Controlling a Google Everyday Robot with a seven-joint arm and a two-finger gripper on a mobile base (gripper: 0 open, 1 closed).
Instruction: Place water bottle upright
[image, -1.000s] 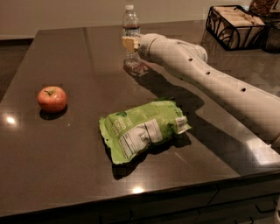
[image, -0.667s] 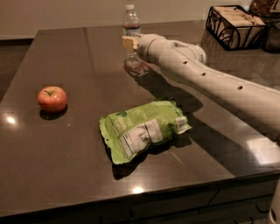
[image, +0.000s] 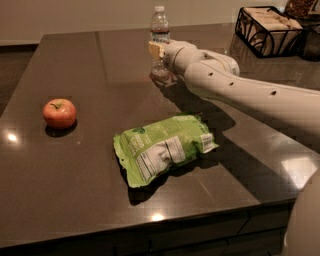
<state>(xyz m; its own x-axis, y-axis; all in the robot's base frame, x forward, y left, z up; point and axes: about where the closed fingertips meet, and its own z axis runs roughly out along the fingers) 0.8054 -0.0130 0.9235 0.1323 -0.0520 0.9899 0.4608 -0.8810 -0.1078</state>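
Note:
The water bottle (image: 159, 22) is clear with a white cap and a white-and-red label band. It stands upright at the far middle of the dark table (image: 90, 170), its base on the surface. My gripper (image: 157, 50) is at the bottle's lower half, reaching in from the right at the end of the long white arm (image: 240, 90). The wrist hides part of the bottle's body; the base shows below it.
A red apple (image: 59, 113) sits at the left. A green snack bag (image: 162, 147) lies flat in the middle front. A black wire basket (image: 267, 29) stands at the far right. The table's front edge is close below the bag.
Hardly anything differs. The bottle stays upright but has moved a little to the right and the arm holds nearly the same pose beside it.

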